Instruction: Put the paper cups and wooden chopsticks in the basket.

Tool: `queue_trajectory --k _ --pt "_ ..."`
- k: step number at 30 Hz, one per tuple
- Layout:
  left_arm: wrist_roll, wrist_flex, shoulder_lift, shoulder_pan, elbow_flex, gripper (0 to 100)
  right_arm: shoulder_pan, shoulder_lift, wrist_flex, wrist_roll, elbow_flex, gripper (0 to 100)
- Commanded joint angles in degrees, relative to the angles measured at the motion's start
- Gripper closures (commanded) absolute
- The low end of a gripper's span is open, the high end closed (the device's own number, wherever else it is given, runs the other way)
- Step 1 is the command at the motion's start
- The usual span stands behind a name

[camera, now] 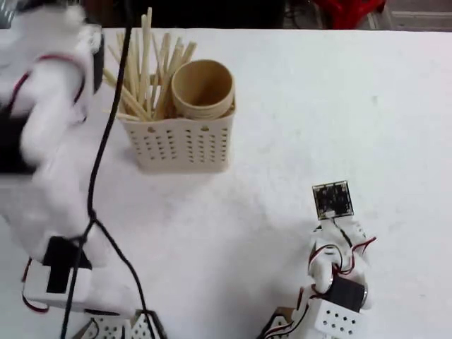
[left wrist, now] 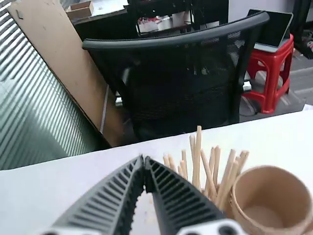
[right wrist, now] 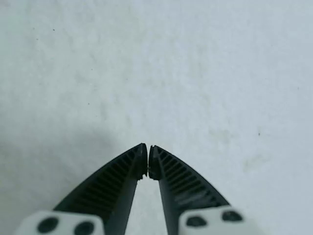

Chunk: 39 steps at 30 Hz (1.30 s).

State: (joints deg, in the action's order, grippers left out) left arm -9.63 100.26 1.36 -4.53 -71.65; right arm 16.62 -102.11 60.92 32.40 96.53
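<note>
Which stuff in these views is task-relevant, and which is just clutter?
Job: basket; wooden chopsticks and paper cups, both already in it.
Clutter: black mesh chair, red stool, brown board, all beyond the table.

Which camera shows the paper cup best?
The high view: the cup sits whole in the basket beside the chopsticks, its open mouth visible. The left wrist view catches part of it, cut off at the picture's edge, beyond the shut left gripper. The right wrist view faces the table past the shut right gripper.
</note>
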Motion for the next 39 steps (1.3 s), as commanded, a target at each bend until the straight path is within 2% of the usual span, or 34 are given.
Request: queue_trajectory --k 1,3,5,7,10,13,17,20,22,25,28,39 --pt "-0.44 2.37 -4.62 -4.00 -3.69 98 0.40 -0.48 0.13 0.18 0.35 97.4" --pt "-0.18 2.37 -7.60 -6.64 3.34 98 0.40 -0.48 0.13 0.18 0.35 97.4" --pt "-0.18 2.37 -11.74 -7.69 15.82 98 0.40 -0.48 0.13 0.18 0.35 97.4" --pt "-0.18 2.20 -17.89 -9.54 32.79 98 0.40 -0.48 0.13 0.18 0.35 97.4" --pt "-0.18 -4.04 -28.53 -8.84 62.07 98 0.40 -0.48 0.13 0.18 0.35 97.4" --pt "-0.70 -19.78 -42.07 -8.84 93.01 98 0.40 -0.48 0.13 0.18 0.35 97.4" --pt "-0.70 -47.82 -61.85 -8.92 130.81 97 0.40 -0.48 0.13 0.18 0.35 97.4" --pt "-0.70 -65.14 -76.88 -10.51 151.12 97 0.40 -0.48 0.13 0.18 0.35 97.4" --pt "-0.70 -69.71 -86.11 -10.51 160.62 97 0.40 -0.48 0.13 0.18 0.35 97.4" --pt "-0.62 -68.04 -98.15 -10.42 169.41 97 0.40 -0.48 0.13 0.18 0.35 97.4" --pt "-0.70 -56.88 -106.24 -10.51 168.70 97 0.40 -0.48 0.13 0.18 0.35 97.4" --pt "-0.70 -32.35 -102.99 -7.25 168.79 97 0.40 -0.48 0.13 0.18 0.35 97.4"
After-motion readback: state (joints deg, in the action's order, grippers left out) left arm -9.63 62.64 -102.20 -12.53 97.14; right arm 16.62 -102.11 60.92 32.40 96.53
